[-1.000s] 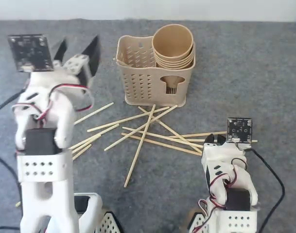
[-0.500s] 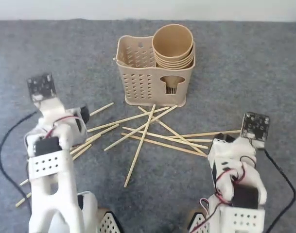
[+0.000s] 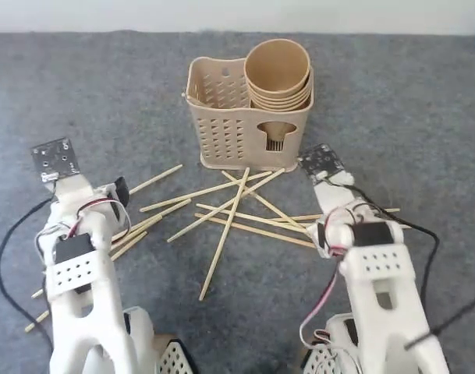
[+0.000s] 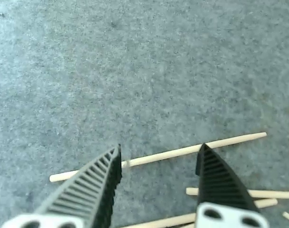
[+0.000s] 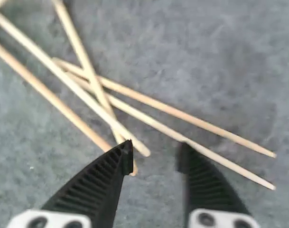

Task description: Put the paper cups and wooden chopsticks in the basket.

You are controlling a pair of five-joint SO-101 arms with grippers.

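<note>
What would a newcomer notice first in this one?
Scattered, crossed wooden chopsticks lie on the grey mat in front of the beige basket, which already holds a stack of paper cups. The left claw and the right claw each hang open over sticks.

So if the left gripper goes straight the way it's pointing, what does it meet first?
Probably the single chopstick lying across ahead of the left gripper's open fingers, then the mat; depth unclear.
</note>
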